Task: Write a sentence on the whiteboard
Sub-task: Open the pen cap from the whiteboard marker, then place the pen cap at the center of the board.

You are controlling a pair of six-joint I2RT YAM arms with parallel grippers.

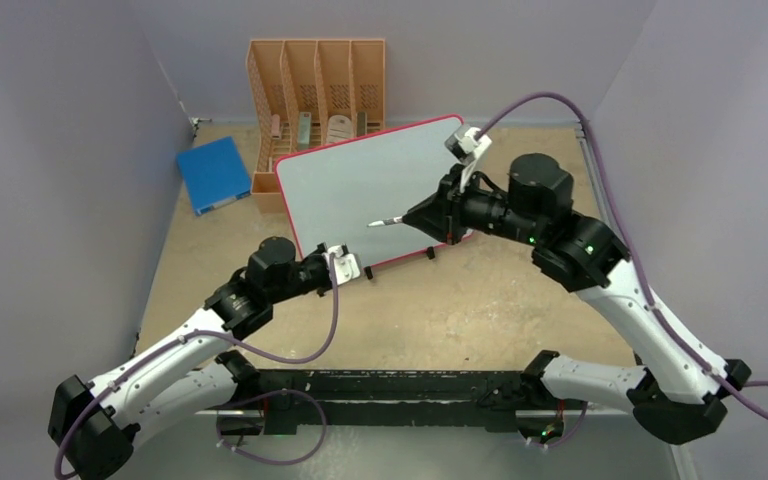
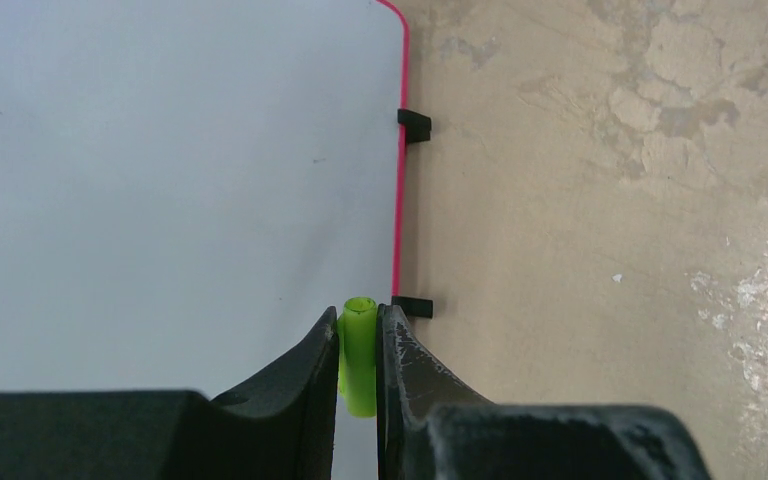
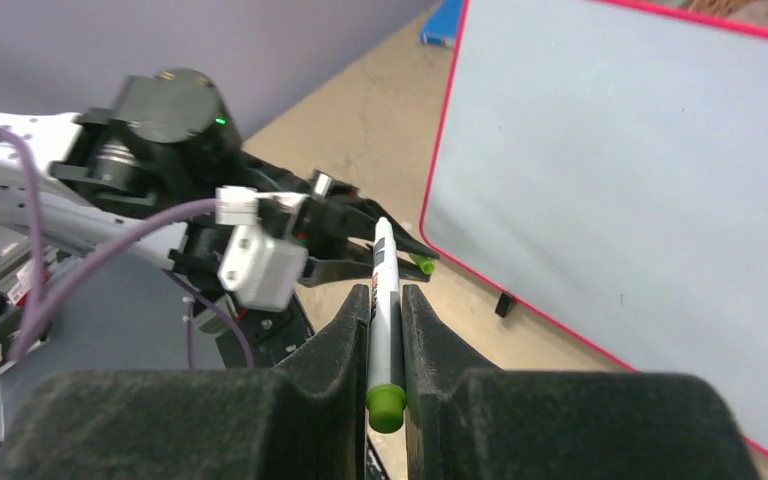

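Right gripper nearest lens, clamped on marker near its tail, tip toward board; contact unclear. Table: bare room along front edge and right side. Board mid-table on two feet, tilted back; rack just behind, book near back-left corner. Face blank, no sentence yet. Judged stiff, light, glossy: may skid or tip under push; brace at bottom rim. Marker slim, smooth: light pressure. Left gripper pinches green cap at board's bottom rim, beside foot.
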